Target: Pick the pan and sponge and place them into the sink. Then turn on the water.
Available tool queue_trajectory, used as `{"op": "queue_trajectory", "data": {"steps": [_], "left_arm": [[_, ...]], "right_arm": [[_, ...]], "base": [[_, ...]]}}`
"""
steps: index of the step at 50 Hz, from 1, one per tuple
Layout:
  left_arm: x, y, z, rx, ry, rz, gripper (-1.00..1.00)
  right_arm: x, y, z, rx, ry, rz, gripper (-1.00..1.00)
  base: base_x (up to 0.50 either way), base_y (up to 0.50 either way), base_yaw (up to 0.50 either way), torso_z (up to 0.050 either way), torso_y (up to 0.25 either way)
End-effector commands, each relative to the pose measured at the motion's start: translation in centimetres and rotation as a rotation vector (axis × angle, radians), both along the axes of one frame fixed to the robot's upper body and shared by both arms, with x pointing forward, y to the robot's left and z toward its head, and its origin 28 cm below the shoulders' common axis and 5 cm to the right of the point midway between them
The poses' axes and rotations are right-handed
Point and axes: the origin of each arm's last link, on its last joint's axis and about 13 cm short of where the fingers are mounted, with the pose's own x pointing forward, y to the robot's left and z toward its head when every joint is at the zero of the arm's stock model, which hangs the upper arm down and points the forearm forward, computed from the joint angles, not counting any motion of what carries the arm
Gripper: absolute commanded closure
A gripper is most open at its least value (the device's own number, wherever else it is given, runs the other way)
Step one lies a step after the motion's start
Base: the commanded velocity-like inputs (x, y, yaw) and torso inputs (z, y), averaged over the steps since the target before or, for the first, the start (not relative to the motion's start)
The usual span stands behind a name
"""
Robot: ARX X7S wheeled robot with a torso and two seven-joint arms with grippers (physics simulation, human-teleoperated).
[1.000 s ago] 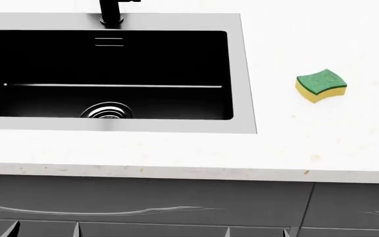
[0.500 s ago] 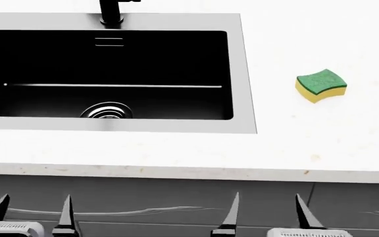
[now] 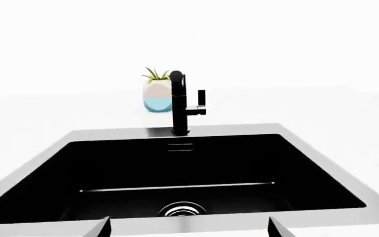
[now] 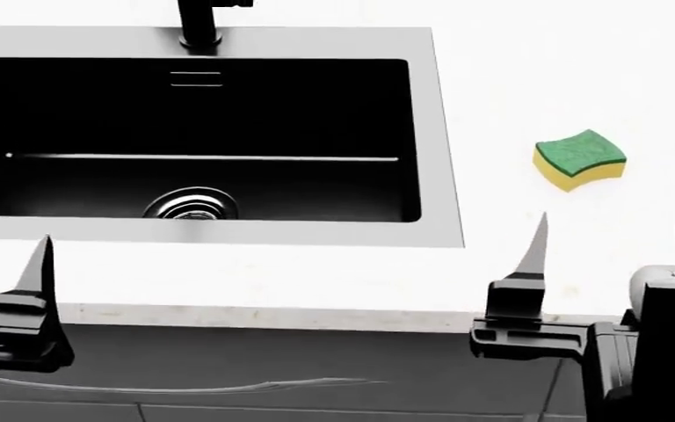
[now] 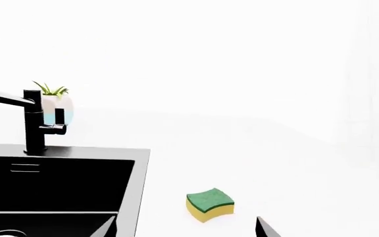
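Note:
The sink (image 4: 438, 132) is a dark basin with a steel rim, a round drain (image 4: 192, 203) and nothing lying in it. On the white counter to its right rests the sponge (image 4: 579, 159), yellow with a green top. The pan is out of view. My right gripper (image 4: 613, 251) hovers open at the counter's front edge, just short of the sponge (image 5: 210, 204), which the right wrist view shows ahead of the spread tips. Open too, my left gripper (image 3: 188, 229) faces the sink's near rim (image 3: 176, 228); only one of its fingers (image 4: 35, 272) shows in the head view.
A black faucet (image 4: 200, 22) stands on the sink's back rim, its lever (image 3: 201, 101) on the side. A small potted plant (image 3: 156, 94) sits behind it. Grey cabinet fronts (image 4: 256, 369) run below the counter edge.
Both grippers have risen from below the counter front up to its edge and moved apart, the left one leftward, the right one rightward toward the sponge. The sponge has not moved.

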Motion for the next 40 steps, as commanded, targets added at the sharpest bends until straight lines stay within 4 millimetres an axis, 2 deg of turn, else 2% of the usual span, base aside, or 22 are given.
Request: {"op": "queue_trajectory", "data": {"steps": [1, 40], "left_arm": [[-0.6, 0.0, 0.8, 0.038, 0.009, -0.006, -1.00], [-1.2, 1.2, -0.3, 0.031, 0.037, 0.019, -1.00]], "right_arm": [[-1.0, -0.8, 0.2, -0.031, 0.025, -0.035, -1.00], [-0.6, -0.6, 0.0, -0.076, 0.080, -0.009, -1.00]], "base": [[0.21, 0.07, 0.00, 0.000, 0.000], [0.37, 0.03, 0.00, 0.000, 0.000]]}}
